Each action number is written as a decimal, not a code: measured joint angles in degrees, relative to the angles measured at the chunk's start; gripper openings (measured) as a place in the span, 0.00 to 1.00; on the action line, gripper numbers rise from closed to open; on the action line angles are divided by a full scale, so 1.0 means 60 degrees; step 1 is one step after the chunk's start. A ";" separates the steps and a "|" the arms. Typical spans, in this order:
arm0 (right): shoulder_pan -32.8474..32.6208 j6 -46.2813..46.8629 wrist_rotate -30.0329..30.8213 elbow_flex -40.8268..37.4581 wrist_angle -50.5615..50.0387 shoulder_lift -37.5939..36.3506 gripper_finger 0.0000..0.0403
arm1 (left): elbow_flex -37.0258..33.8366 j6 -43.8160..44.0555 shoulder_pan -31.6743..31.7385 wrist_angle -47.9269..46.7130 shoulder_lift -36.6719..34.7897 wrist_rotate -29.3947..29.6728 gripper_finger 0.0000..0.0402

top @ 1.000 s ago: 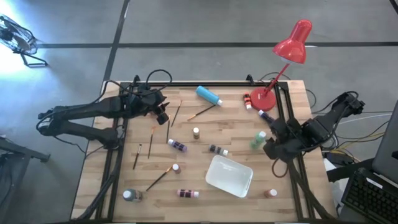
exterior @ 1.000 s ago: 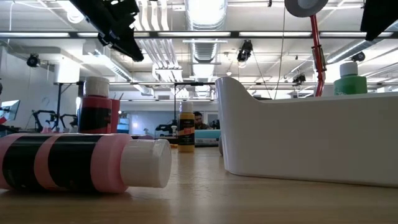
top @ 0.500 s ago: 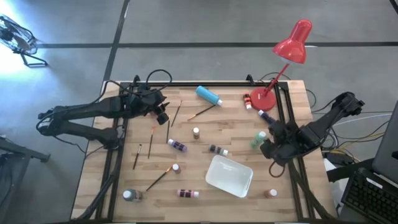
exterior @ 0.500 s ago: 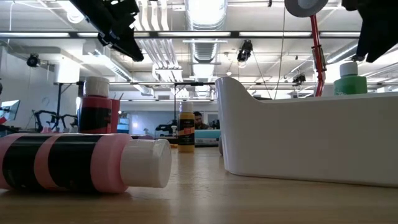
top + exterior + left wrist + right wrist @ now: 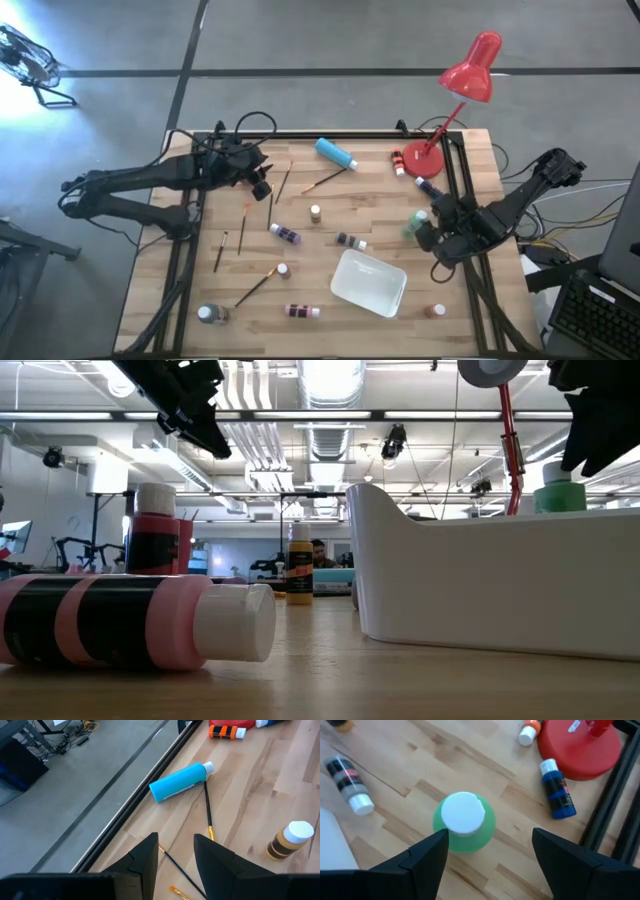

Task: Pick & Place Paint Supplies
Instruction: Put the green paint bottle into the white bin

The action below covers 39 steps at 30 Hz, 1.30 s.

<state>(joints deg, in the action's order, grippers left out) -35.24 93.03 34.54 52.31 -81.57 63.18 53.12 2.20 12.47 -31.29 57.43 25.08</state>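
High view: light butcher-block wood table (image 5: 370, 200) with black frame rails, grey concrete floor around it. Low view looks into an open workshop with ceiling ducts and strip lights. Red desk lamp (image 5: 455, 95) stands at the far right corner; white tray (image 5: 368, 283) lies near the front, right of centre, nothing visible inside it from above.

Paint supplies are scattered over the table. Green bottle (image 5: 464, 822), white cap up, stands upright beside the right rail, between the lamp base and the tray. Blue tube (image 5: 335, 152) lies at the far edge; a dark-handled brush (image 5: 323, 182) sits just beside it. A small tan bottle (image 5: 315, 213) stands mid-table. Pink-and-black bottle (image 5: 135, 620) lies on its side near the front edge.

Right gripper (image 5: 487, 857) hovers just to the right of the green bottle, fingers open but not yet around the cap, not touching it, holding nothing. Left gripper (image 5: 175, 857) waits above the far left area, jaws partly apart, nothing between them.
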 joint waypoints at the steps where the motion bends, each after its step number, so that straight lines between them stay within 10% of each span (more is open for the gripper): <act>1: 0.0004 0.0000 0.0023 -0.0004 0.0056 0.0000 0.69 | 0.0000 0.0005 0.0000 0.0000 0.0000 -0.0002 0.33; 24: 0.0721 -0.0587 0.0477 -0.0663 0.1202 -0.0007 0.72 | 0.0000 0.0069 0.0000 -0.0004 0.0000 0.0000 0.33; 39: 0.0765 -0.0869 0.0781 -0.0619 0.1234 -0.0015 0.26 | 0.0000 0.0066 0.0000 -0.0007 0.0000 0.0004 0.33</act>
<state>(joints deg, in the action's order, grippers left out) -30.65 87.82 39.22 48.60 -74.17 63.09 53.12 2.59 12.47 -31.33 57.43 25.10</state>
